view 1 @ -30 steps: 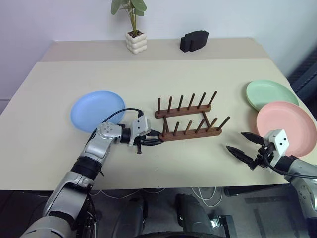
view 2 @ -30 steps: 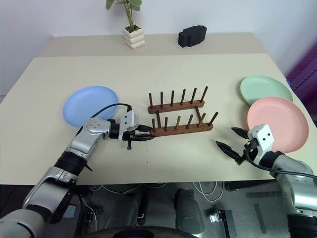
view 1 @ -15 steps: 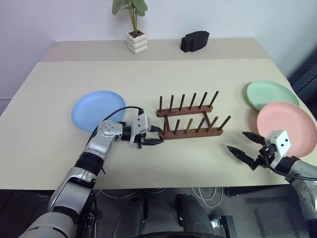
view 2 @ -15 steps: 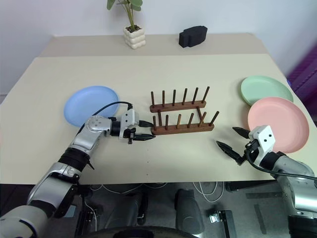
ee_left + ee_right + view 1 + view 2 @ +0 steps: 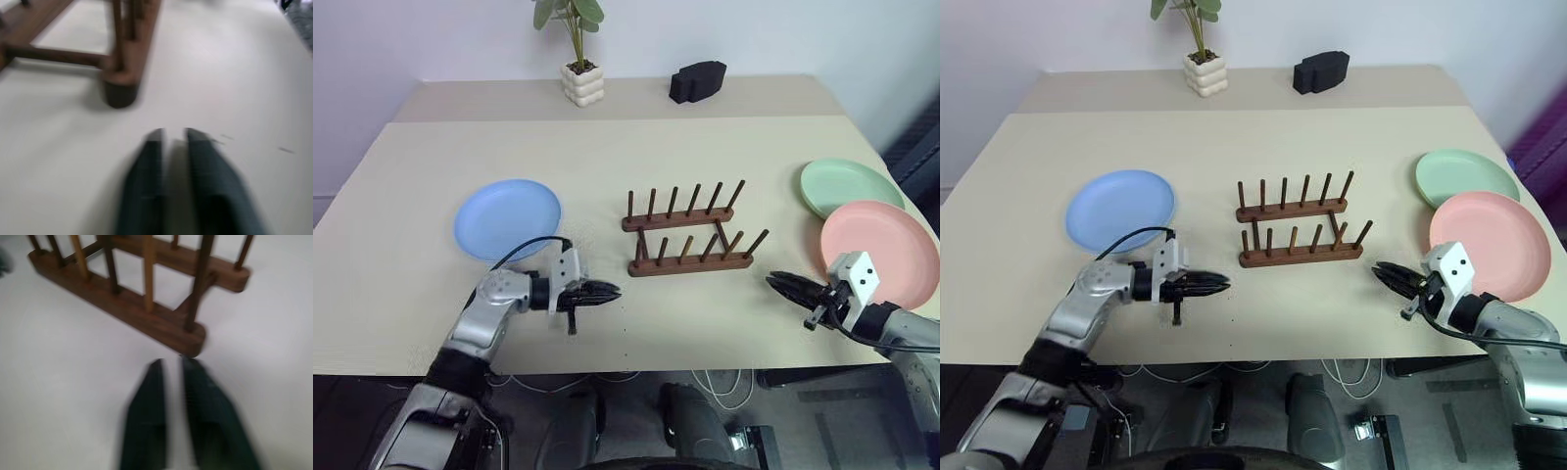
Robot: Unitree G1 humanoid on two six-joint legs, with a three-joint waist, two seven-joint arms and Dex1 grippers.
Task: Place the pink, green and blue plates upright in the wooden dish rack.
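Sitting mid-table, dark wooden rack (image 5: 688, 233) w/ two peg rows is empty. Matte round plates lie flat: blue (image 5: 507, 217) at its left, green (image 5: 851, 187) & pink (image 5: 878, 252) at right. Both grippers closed, holding nothing. Vs 1 s ago: left gripper (image 5: 610, 290) pulled back off rack end; right gripper (image 5: 775, 281) went from wide open to closed.

Beige table (image 5: 460, 147) w/ a seam running across the far part, splitting off a back strip. On that strip, approx 12 o'clock: small plant (image 5: 576, 54) in a white knobbly pot, green leaves on thin stems, upright. Just right of it, near 1 o'clock: black blocky object (image 5: 696, 80), lying apart from the pot. Pale wall (image 5: 754, 34) behind. Under the near edge, cables (image 5: 607, 377) at 6 o'clock.
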